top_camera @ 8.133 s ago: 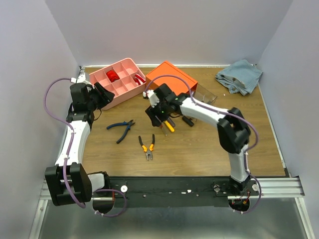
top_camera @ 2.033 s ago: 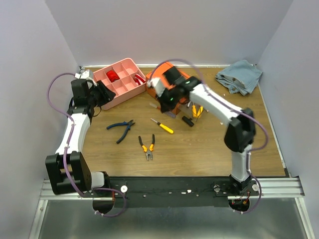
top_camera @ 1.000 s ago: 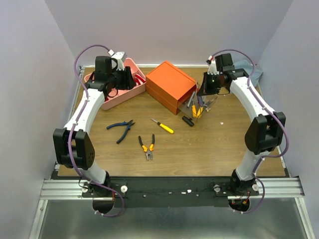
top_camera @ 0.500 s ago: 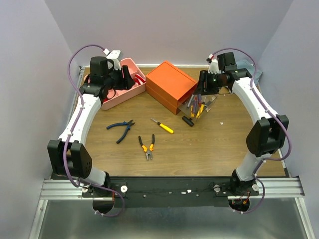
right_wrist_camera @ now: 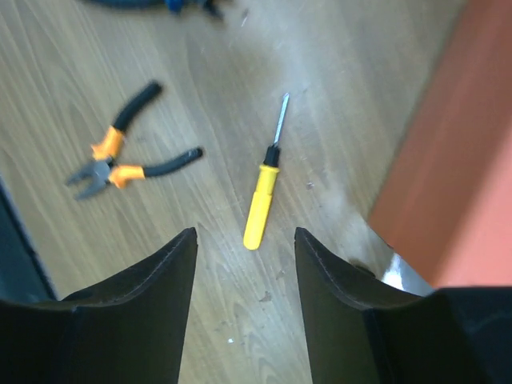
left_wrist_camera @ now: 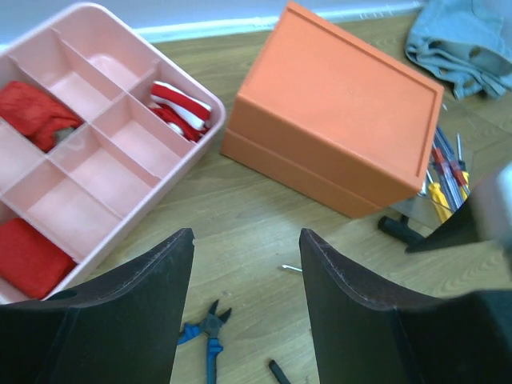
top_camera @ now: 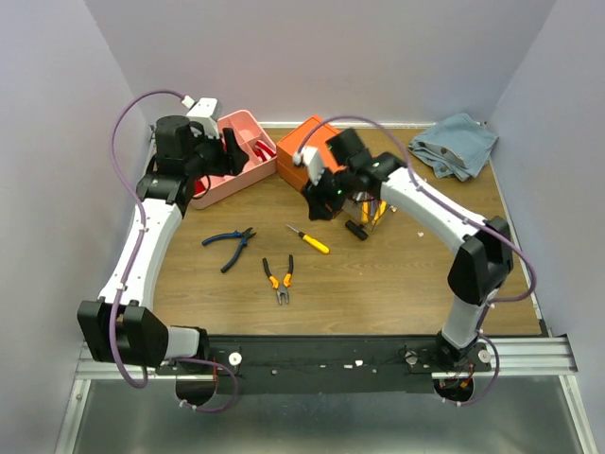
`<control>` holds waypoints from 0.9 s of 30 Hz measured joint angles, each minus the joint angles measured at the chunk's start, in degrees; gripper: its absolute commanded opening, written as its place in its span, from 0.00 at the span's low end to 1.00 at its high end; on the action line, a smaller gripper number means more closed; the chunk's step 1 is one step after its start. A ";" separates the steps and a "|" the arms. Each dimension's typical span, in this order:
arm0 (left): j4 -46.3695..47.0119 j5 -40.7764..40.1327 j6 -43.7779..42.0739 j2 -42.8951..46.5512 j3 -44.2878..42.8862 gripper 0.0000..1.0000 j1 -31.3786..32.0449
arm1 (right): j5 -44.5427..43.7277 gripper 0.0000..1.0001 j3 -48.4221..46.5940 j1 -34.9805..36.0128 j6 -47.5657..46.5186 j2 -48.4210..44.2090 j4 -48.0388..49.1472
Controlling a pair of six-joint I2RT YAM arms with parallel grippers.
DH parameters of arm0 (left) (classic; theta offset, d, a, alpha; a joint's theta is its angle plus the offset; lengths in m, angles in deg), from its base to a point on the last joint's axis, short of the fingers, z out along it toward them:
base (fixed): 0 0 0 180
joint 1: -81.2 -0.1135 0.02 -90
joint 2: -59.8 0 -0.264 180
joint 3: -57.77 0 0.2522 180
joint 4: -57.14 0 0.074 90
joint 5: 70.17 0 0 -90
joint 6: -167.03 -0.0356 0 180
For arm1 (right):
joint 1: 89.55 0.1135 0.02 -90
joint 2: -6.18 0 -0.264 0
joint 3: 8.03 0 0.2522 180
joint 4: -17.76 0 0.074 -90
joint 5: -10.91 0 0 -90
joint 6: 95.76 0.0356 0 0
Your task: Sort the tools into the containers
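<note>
The left hand [left_wrist_camera: 246, 240] was spread open and empty near the pink tray [left_wrist_camera: 104, 172]. The right hand [right_wrist_camera: 245, 236], also open and empty, hovered above the yellow-handled screwdriver [right_wrist_camera: 262, 204].

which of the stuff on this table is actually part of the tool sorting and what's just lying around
Part of the job:
blue-handled pliers
orange-handled pliers
yellow-handled screwdriver
short black-handled tool
shallow pink divided plastic tray
orange rectangular box

Just lying about:
crumpled blue-grey cloth, far right corner
</note>
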 measured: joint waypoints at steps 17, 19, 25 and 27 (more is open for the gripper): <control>-1.42 -0.24 1.97 3.98 2.27 0.66 -9.64 | -9.73 0.63 14.29 5.57 -8.44 6.91 12.50; -1.79 -0.42 2.08 4.55 3.08 0.66 -10.58 | -10.49 0.62 14.91 5.95 -8.20 7.87 13.38; -1.95 -0.50 2.62 4.81 4.85 0.66 -12.26 | -11.74 0.50 15.63 6.21 -7.76 11.21 14.60; -1.97 -0.50 2.69 4.83 5.20 0.66 -12.35 | -12.39 0.44 15.69 6.23 -7.43 12.44 15.06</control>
